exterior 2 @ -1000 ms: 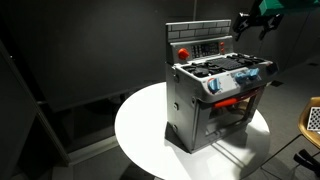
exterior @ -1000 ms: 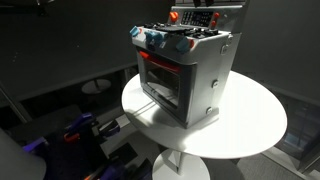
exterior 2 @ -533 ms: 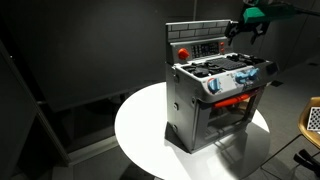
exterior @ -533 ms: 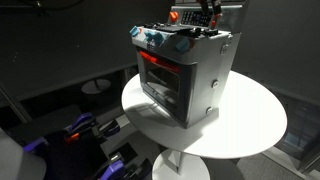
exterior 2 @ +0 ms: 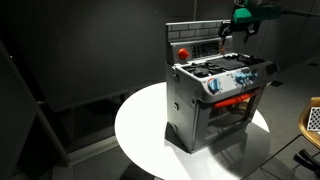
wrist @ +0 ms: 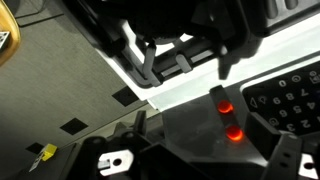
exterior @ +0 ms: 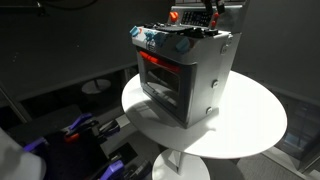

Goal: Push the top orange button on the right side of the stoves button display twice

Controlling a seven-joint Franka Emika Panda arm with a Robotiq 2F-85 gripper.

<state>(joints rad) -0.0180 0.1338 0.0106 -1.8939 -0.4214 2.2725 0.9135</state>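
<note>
The silver-grey toy stove (exterior: 190,80) (exterior 2: 215,100) stands on a round white table (exterior: 250,125) (exterior 2: 140,130). Its upright button display (exterior 2: 198,45) rises at the back. My gripper (exterior 2: 240,30) (exterior: 213,12) hovers at the right end of that panel, just in front of it. In the wrist view the panel fills the lower right of the picture, and two glowing orange buttons lie one above the other: the upper button (wrist: 219,103) and the lower button (wrist: 232,131). My gripper (wrist: 205,162) frames them with its jaws wide apart, and its fingers touch neither button.
The stove's blue knobs (exterior 2: 240,78) and glowing oven door (exterior: 162,78) face away from the panel. Blue and red gear (exterior: 85,130) lies on the dark floor. A wooden seat (exterior 2: 313,118) stands at the frame's edge. Dark walls stand all round.
My gripper has moved sideways and slightly down, from beside the stove to the right end of the button display. The stove has not moved.
</note>
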